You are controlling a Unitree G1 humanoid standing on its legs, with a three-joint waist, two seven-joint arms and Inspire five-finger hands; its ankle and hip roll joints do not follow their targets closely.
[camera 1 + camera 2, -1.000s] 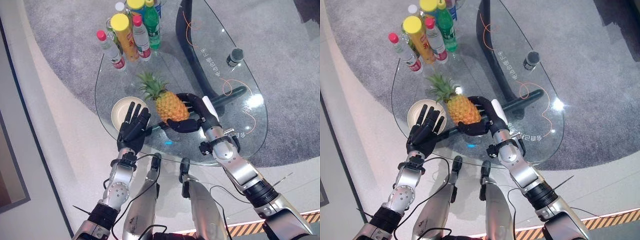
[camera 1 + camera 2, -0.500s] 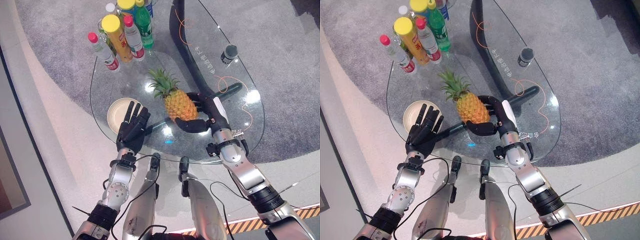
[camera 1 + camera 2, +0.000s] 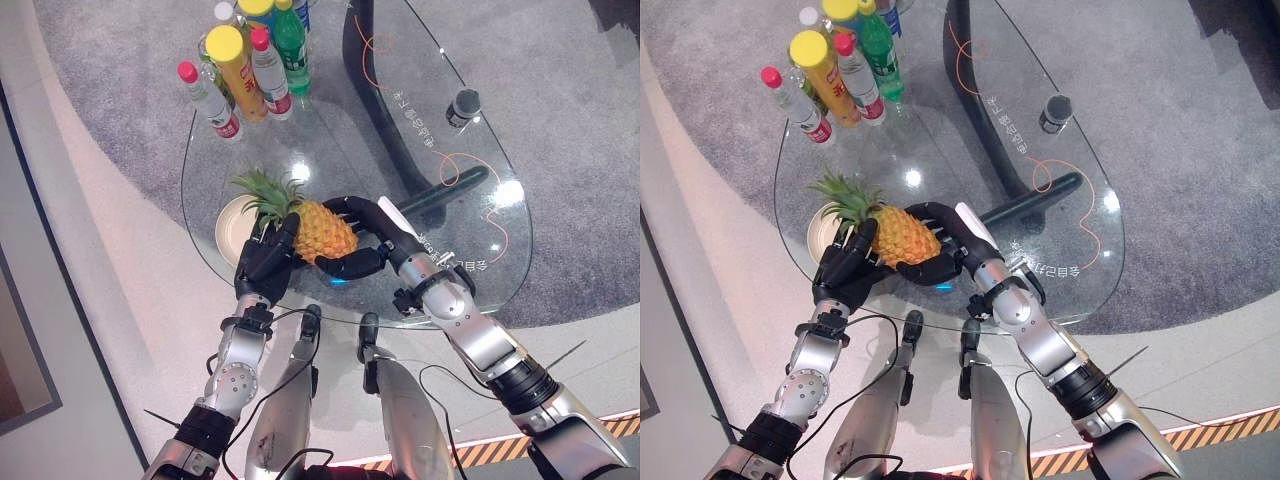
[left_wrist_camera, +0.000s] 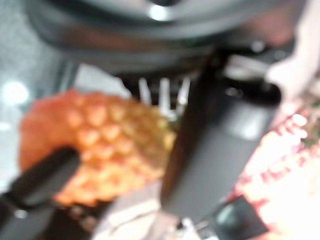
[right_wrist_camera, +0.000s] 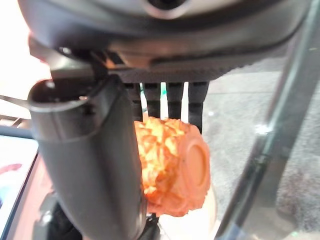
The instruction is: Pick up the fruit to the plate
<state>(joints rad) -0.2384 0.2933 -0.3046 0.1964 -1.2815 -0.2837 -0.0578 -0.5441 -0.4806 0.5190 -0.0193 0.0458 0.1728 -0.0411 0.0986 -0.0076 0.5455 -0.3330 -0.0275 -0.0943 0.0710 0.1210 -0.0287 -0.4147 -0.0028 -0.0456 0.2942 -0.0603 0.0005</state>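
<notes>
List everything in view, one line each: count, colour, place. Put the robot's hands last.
Pineapple: one, orange with green crown, tilted, crown over the plate, held above the table's near left part.
Plate: one, cream, near left on the table, partly covered by the crown.
Bottles: a cluster, red, yellow and green caps, table's far left end.
Glass table: one, clear, on grey carpet.
Right hand: dark, curled round the pineapple.
Left hand: dark, fingers straight against the pineapple's left side.

Orange diamond-scaled pineapple [image 3: 322, 229] (green crown), cream plate [image 3: 229, 218].
</notes>
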